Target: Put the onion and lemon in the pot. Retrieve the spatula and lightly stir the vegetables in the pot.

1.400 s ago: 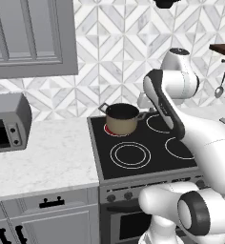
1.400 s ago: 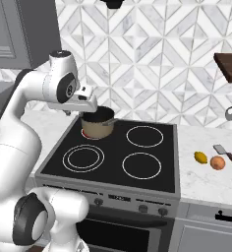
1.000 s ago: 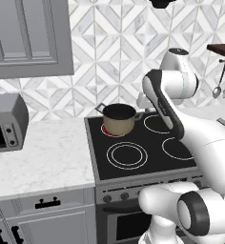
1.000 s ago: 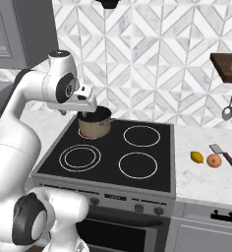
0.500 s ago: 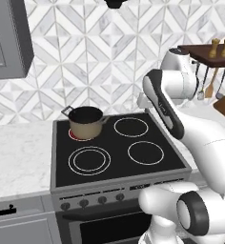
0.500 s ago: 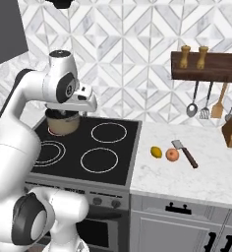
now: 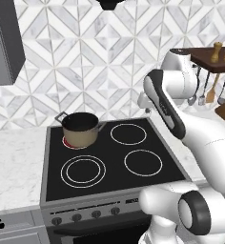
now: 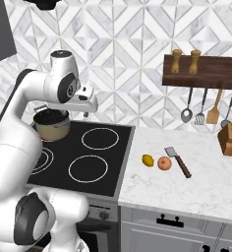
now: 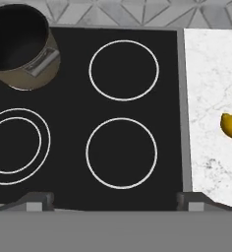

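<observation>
I have the hand held high over the back of the black stovetop, beside the pot. Looking down through the hand view, its two fingertips sit far apart at the bottom corners with nothing between them, so it is spread wide and carrying nothing.

The pot stands on the rear left burner, its dark inside showing nothing in it from above. To the right of the stove, on the marble surface, I see the lemon and the onion lying just beside each other, the lemon nearer the stove. The spatula lies just right of the onion, blade toward the wall, handle toward the front edge. A ladle hangs under the wall rack.
</observation>
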Robot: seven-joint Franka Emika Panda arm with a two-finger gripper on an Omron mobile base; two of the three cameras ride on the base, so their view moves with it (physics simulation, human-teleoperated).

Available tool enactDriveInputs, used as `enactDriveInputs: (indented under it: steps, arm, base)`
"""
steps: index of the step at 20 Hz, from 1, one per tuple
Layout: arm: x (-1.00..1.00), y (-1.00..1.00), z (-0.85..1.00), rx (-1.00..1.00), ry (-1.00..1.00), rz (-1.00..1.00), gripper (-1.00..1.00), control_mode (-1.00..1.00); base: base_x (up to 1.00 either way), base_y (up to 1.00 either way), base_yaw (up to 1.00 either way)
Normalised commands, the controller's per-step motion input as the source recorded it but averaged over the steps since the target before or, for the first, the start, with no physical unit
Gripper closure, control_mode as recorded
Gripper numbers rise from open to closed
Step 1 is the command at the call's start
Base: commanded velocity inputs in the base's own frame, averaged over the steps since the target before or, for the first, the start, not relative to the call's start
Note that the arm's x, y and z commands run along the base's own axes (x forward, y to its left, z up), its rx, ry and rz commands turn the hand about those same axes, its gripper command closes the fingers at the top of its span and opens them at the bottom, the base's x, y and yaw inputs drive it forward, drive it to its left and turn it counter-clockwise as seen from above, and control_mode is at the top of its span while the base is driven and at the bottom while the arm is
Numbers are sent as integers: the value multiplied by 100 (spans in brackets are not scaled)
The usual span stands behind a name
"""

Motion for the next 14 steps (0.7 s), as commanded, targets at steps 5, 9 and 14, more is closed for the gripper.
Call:
enactDriveInputs:
  steps: [5, 9, 14]
  arm:
    - [29, -60, 0, 0, 0, -1, -100, -100]
    - [4, -99, -10, 0, 3, -8, -100, -100]
    - [5, -97, -37, 0, 11, -8, -100, -100]
  base:
    - [0, 0, 0]
    - [0, 0, 0]
    - [0, 0, 0]
